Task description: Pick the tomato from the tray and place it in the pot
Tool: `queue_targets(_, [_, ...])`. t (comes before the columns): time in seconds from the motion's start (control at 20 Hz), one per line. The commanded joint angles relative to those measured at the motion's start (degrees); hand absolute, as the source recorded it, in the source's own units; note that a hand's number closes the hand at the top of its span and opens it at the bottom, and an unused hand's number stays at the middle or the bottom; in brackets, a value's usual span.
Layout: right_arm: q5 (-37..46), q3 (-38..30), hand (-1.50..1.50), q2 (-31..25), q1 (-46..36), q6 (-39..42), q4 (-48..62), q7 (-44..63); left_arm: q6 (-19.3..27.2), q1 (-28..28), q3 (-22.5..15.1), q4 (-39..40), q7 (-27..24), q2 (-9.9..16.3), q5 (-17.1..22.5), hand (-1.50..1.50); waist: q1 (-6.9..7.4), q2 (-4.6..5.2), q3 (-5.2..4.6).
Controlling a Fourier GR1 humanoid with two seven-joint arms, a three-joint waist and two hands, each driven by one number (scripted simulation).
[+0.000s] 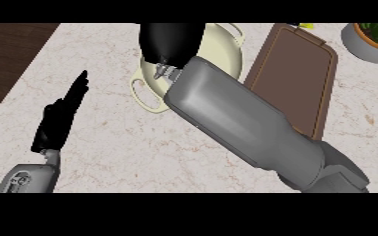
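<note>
Cream pot lies directly under my right hand, on the table just left of the brown tray. Tomato not visible; can't tell whether that hand holds it. Left hand rests open, well left.

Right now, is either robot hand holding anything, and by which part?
Cannot be told for the right robot hand: it hangs over the pot, fingers hidden. The left robot hand is open and holds nothing.
</note>
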Motion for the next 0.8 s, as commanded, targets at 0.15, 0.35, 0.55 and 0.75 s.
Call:
queue_targets(0.15, [-2.37, -4.41, 1.5, 0.73, -6.26, -10.21, 11.85, 5.46, 0.17, 1.25, 1.28, 1.32, -2.3, -0.06, 0.47, 0.0, -1.21, 0.49, 0.01])
queue_targets(0.35, [-3.36, -4.71, 1.5, 0.73, -7.93, -13.33, 18.58, 2.85, 0.18, 0.55, 1.37, 0.51, -1.11, 0.1, 0.34, 0.0, -1.81, 0.4, 0.08])
queue_targets(0.55, [-5.93, -6.73, 1.5, 0.74, -6.86, -18.59, 24.55, -2.9, 1.32, -0.6, 2.27, 1.74, -0.97, -0.19, -0.01, 0.0, -2.49, 0.79, 0.11])
queue_targets(0.75, [-6.36, -7.66, 1.5, 0.74, -7.18, -20.12, 32.23, -7.68, -0.21, 0.4, 3.61, 0.19, 0.14, 1.56, 1.25, 0.0, -2.56, 0.64, 0.15])
